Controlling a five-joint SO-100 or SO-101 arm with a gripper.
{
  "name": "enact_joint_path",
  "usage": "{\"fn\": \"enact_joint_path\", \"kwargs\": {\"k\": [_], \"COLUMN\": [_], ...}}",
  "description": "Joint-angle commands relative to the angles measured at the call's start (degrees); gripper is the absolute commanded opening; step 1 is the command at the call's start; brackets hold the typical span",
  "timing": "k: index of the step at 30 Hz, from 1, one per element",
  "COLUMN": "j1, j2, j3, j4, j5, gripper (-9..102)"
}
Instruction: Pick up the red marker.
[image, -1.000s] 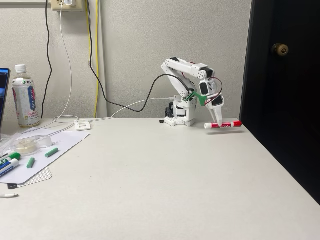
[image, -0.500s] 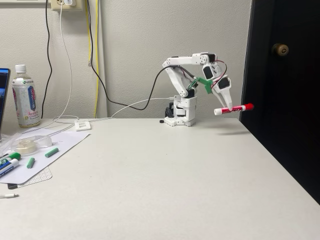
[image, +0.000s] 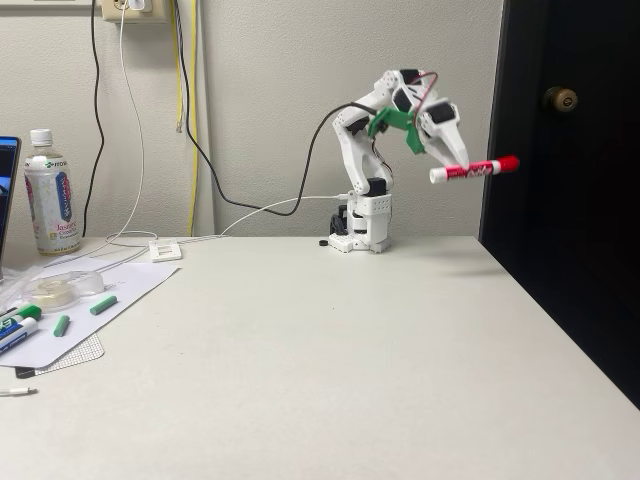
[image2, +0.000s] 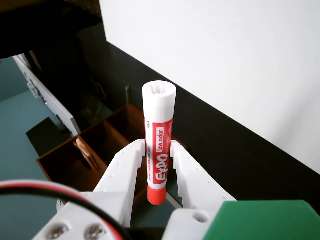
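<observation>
Red marker (image: 474, 170), short and thick with a white end, sits clamped crosswise between the gripper (image2: 158, 146) fingers.

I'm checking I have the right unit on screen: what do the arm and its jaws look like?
A small white plastic arm on a white base, with a green part near the wrist. Black and red cables loop over the top. The gripper has two white tapered jaws with rows of small dimples along their edges.
</observation>
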Motion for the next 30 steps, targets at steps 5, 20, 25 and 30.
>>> {"fn": "enact_joint_path", "kwargs": {"k": [5,20,25,30], "j1": [7.7,25.4,30.4,35.4], "j2": [0.0,3.8,5.9,12.1], "j3": [-7.3,-9.8,-9.1,-3.1], "j4": [-1.0,0.9,0.4,-1.1], "j5": [-9.4,-19.5,-22.0,-24.1], "gripper": [0,0,0,0]}}
